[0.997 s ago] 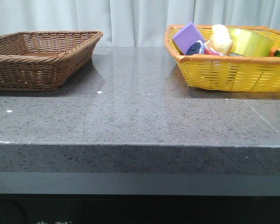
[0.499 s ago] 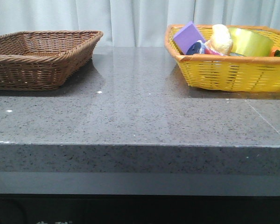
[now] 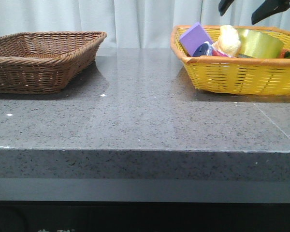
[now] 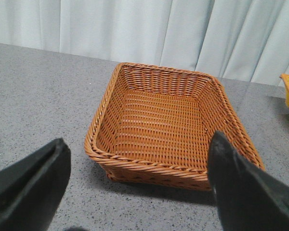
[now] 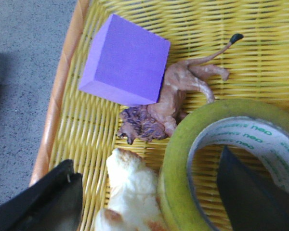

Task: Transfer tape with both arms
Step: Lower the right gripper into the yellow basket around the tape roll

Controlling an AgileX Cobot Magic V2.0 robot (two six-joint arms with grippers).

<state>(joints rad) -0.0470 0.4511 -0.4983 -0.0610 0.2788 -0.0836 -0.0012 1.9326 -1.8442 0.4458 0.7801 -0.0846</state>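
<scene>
Glossy translucent tape (image 5: 183, 159) lies in a yellow woven wicker basket (image 5: 260, 57) on speckled, polished stone table (image 3: 145, 121).

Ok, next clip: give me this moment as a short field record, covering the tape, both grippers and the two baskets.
tape: lying in the yellow basket, not lifted
right gripper: open above the yellow basket, one finger over the roll's core, the other outside the roll
left gripper: open, holding nothing, facing the brown basket
brown basket contents: none visible
yellow basket contents: tape, purple block, lion figure, pale plush toy
handover: not begun
</scene>
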